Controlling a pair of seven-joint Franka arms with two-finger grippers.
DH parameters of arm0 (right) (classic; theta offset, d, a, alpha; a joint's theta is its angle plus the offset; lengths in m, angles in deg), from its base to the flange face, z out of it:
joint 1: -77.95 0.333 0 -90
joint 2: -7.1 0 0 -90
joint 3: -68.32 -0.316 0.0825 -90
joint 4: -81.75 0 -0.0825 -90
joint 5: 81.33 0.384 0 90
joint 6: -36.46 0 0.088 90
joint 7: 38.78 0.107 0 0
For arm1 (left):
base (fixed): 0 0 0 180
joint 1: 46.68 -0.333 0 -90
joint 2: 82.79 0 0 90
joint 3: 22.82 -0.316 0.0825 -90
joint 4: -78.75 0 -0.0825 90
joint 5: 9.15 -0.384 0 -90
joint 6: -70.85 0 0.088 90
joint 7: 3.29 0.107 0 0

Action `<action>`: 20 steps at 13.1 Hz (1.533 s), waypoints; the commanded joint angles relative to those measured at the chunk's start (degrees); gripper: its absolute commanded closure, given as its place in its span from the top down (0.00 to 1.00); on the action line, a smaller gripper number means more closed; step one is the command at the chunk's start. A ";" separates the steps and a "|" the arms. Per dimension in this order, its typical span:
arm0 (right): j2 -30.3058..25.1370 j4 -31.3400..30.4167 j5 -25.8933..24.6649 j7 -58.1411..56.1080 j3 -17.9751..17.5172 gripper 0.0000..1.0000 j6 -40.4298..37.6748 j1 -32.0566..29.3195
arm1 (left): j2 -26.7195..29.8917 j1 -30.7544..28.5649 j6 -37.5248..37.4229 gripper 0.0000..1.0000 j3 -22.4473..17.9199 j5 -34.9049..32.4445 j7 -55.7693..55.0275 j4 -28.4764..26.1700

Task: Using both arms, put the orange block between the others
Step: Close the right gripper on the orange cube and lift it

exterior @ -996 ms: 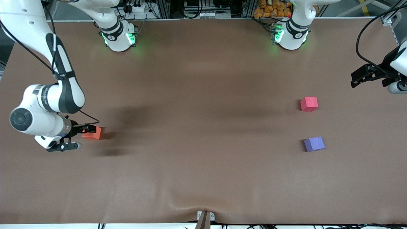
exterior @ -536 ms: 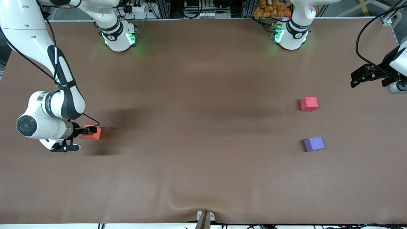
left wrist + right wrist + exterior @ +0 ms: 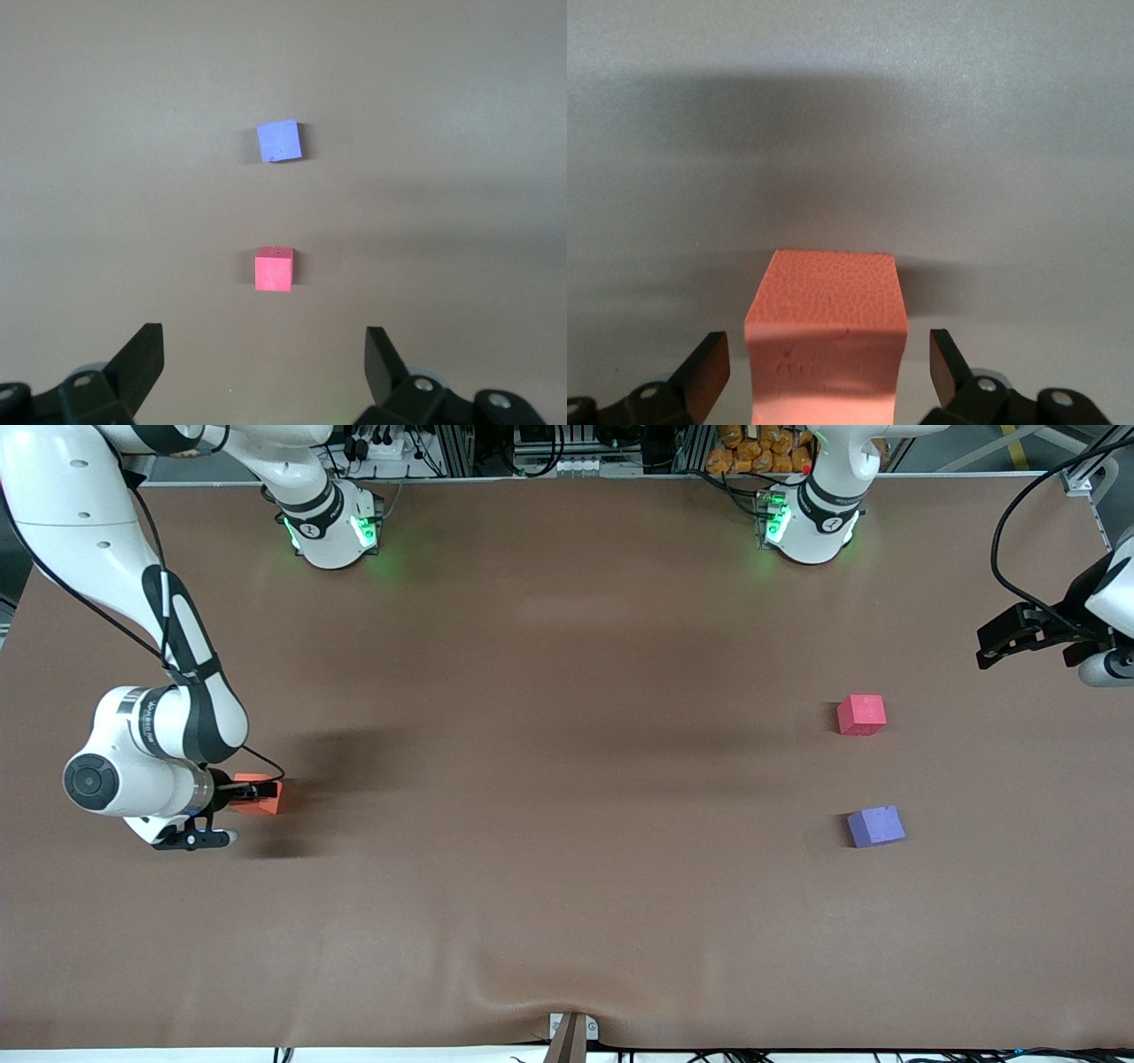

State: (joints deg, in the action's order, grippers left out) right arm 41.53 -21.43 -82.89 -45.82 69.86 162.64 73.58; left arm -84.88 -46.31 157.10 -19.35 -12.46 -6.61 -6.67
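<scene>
The purple cube (image 3: 875, 825) lies nearest the front camera, at my left arm's end of the table; the red cube (image 3: 861, 714) sits farther off, a clear gap between them; my left claw (image 3: 264, 365) waits spread wide over that end, holding nothing; the orange block (image 3: 263, 797) rests on the table at my right arm's end, well apart from the pair; my right claw (image 3: 828, 370) is low, fingers wide either side of it, not yet pinching; the block lies straight ahead between them, so my right arm is nearer; it is a cube, no long axis; I see no readable writing
</scene>
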 commanded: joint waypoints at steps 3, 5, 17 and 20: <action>1.34 0.17 -1.17 1.15 -0.75 0.24 0.65 -1.07 | -0.45 0.15 -0.65 1.00 0.04 -0.38 0.59 1.22; 1.16 0.43 -1.17 0.36 -0.75 0.00 -0.85 -1.16 | -0.54 -0.11 -0.65 1.00 0.04 -0.29 0.59 1.22; -2.63 11.68 -0.12 -5.80 -1.36 0.00 -8.85 13.75 | -0.54 -0.02 -0.56 1.00 0.04 -0.38 0.67 1.13; 1.58 15.80 -0.12 1.37 -1.36 0.00 -8.59 23.86 | -0.63 0.07 -0.56 1.00 0.04 -0.38 0.67 1.13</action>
State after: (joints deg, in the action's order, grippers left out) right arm 39.11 -10.21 -82.81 -49.14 67.82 154.49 92.45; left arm -84.89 -46.33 157.10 -19.34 -12.46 -6.61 -6.68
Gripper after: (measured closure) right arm 0.458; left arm 0.000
